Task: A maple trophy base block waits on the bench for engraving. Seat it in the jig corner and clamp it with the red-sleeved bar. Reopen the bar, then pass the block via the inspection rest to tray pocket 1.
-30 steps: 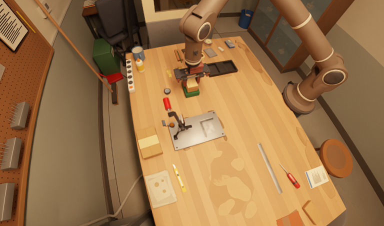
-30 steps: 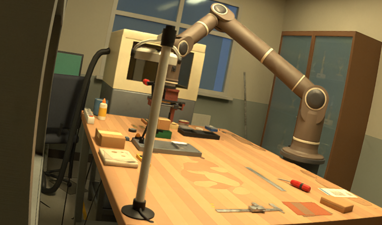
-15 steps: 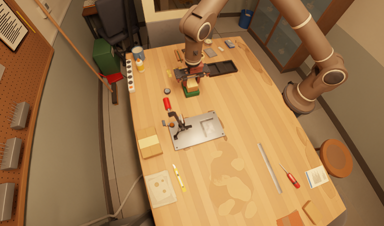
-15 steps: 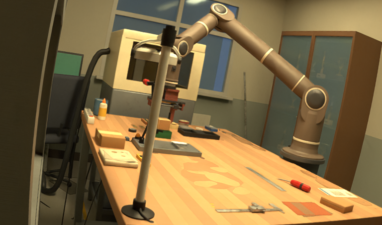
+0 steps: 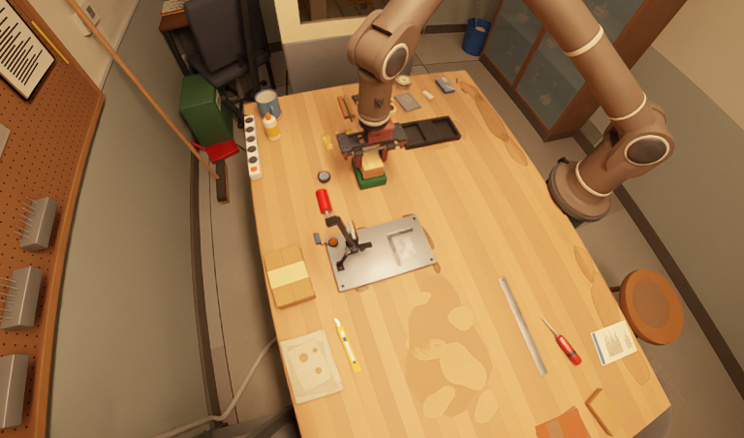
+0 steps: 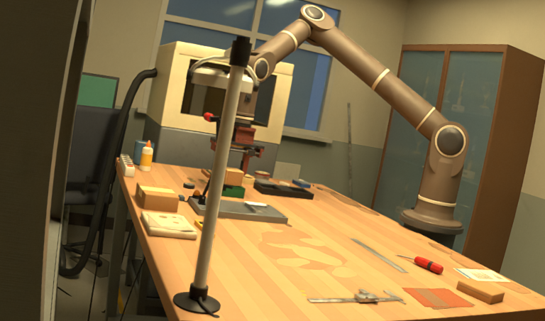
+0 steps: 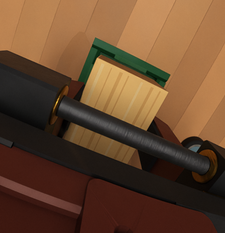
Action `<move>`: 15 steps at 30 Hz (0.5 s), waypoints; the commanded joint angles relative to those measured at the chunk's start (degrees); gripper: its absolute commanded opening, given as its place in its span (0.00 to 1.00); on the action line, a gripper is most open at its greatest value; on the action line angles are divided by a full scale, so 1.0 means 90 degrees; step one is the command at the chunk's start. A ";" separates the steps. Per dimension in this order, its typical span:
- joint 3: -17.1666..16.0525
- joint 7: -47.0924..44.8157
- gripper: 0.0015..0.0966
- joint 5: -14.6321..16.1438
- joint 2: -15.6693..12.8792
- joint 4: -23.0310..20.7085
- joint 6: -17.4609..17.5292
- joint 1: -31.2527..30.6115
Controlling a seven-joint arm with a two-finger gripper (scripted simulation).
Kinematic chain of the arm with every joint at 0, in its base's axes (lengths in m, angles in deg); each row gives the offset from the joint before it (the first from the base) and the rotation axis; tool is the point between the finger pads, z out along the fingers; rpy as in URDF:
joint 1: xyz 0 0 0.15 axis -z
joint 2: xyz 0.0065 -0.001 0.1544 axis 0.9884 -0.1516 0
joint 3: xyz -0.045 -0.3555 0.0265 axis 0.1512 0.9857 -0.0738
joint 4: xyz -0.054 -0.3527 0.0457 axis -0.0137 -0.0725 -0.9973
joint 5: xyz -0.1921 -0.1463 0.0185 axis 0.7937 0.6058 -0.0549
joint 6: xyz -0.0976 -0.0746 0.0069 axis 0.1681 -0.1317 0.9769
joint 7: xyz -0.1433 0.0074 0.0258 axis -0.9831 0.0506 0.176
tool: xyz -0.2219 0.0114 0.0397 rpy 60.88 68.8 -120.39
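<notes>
The maple block (image 5: 372,165) sits on the green inspection rest (image 5: 370,179), at the far middle of the bench. I still grip the block from above with my gripper (image 5: 371,152), and the wrist camera shows the block (image 7: 119,104) between my fingers with the green rest (image 7: 126,58) under it. The jig plate (image 5: 381,252) lies nearer, its corner recess empty. The red-sleeved clamp bar (image 5: 323,201) stands swung back, off the plate. The black tray (image 5: 430,132) lies just right of my gripper.
A lamp pole (image 6: 219,173) stands at the near bench edge and hides part of the second side camera's view of my gripper. A dark puck (image 5: 324,176), glue bottle (image 5: 271,126), power strip (image 5: 252,146) and wood stack (image 5: 288,276) lie to the left.
</notes>
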 commanded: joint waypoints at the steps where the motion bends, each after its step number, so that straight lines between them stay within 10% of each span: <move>1: -0.0006 0.0000 0.64 0.0000 0.0008 -0.0004 0.0000 0.0000; 15: -0.0005 0.0000 0.77 0.0000 0.0008 -0.0004 0.0000 0.0000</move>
